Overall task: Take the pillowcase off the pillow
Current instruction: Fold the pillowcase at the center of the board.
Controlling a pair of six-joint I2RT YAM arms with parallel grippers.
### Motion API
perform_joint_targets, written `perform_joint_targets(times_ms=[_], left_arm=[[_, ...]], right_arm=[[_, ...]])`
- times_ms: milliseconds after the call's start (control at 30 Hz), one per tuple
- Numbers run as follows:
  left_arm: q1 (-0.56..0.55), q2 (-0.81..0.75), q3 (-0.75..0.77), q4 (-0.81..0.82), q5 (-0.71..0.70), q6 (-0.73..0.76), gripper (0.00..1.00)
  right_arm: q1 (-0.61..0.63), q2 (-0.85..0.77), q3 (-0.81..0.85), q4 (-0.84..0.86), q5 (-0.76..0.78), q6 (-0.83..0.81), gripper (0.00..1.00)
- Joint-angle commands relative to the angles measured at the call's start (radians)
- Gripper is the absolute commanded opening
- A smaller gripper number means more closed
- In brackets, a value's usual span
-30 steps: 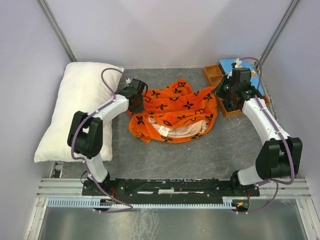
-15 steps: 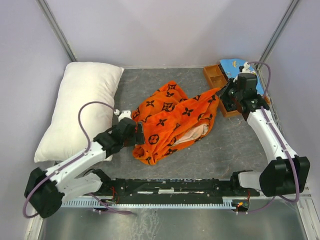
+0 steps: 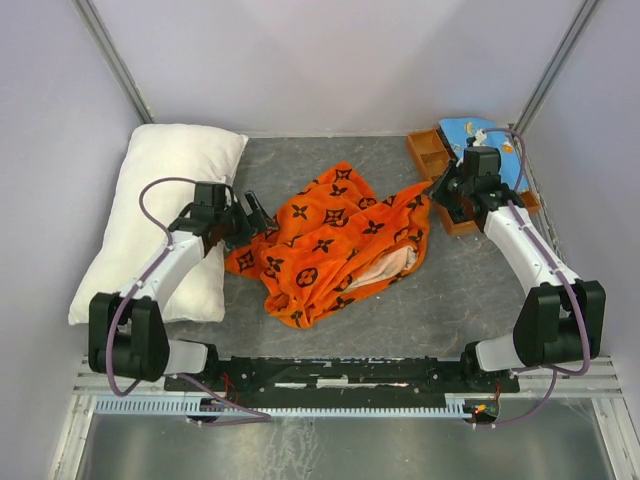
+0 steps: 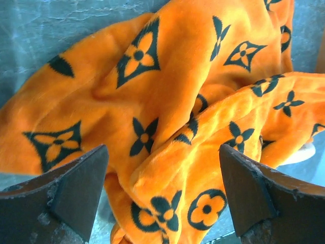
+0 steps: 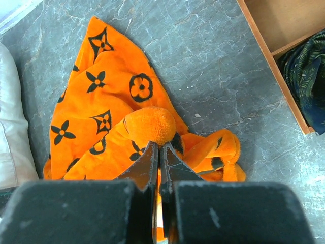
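You have the grey stone-look tabletop (image 3: 440, 300) carrying everything, and the biggest thing on it is the pillow (image 3: 150, 190), plain white and puffy, lying bare along the left side with one end up by the back wall and the other down near the arm bases. The pillowcase (image 3: 335, 235) is off it and sits apart in the middle of the tabletop as a rumpled orange heap with black flower and star prints, a strip of pale lining showing at its right-hand opening. Your left arm lies across the pillow's inner edge, reaching towards the heap's left side. At the back right corner stands a shallow wooden box (image 3: 432, 155), and a small light-blue patterned cloth (image 3: 462, 130) lies just behind it. The left tool (image 3: 250, 215) is spread wide at the left rim of the pillowcase; in its wrist view the two dark fingers (image 4: 76, 188) stand far apart with orange folds filling the space beyond them, and you cannot tell from there whether they touch the fabric. The right tool (image 3: 437, 192) is pressed together and pinching the pillowcase: its wrist view shows the tips closed on a small bunched tuft of orange pile at the heap's right corner, just beside the box
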Motion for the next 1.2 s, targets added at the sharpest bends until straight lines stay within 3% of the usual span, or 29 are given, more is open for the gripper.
perform_joint_targets(times_ms=[0, 100, 300, 700, 1000, 1167], left_arm=[[0.039, 0.092, 0.054, 0.042, 0.252, 0.027, 0.92], [0.039, 0.118, 0.039, 0.012, 0.282, 0.035, 0.86], [0.038, 0.079, -0.029, -0.04, 0.197, 0.088, 0.83], [0.038, 0.025, -0.04, 0.031, 0.311, 0.021, 0.79], [0.037, 0.04, -0.055, 0.049, 0.366, -0.013, 0.55], [0.036, 0.036, -0.095, 0.037, 0.312, 0.003, 0.57]], right_arm=[[0.0, 0.005, 0.057, 0.032, -0.015, -0.016, 0.02], [0.0, 0.013, 0.064, 0.029, -0.015, -0.019, 0.02], [0.0, 0.057, 0.086, 0.041, -0.043, -0.009, 0.01], [0.002, 0.104, 0.083, 0.067, -0.084, 0.01, 0.02], [0.002, 0.087, 0.08, 0.044, -0.055, -0.01, 0.02], [0.003, 0.088, 0.073, 0.048, -0.058, -0.008, 0.02]])
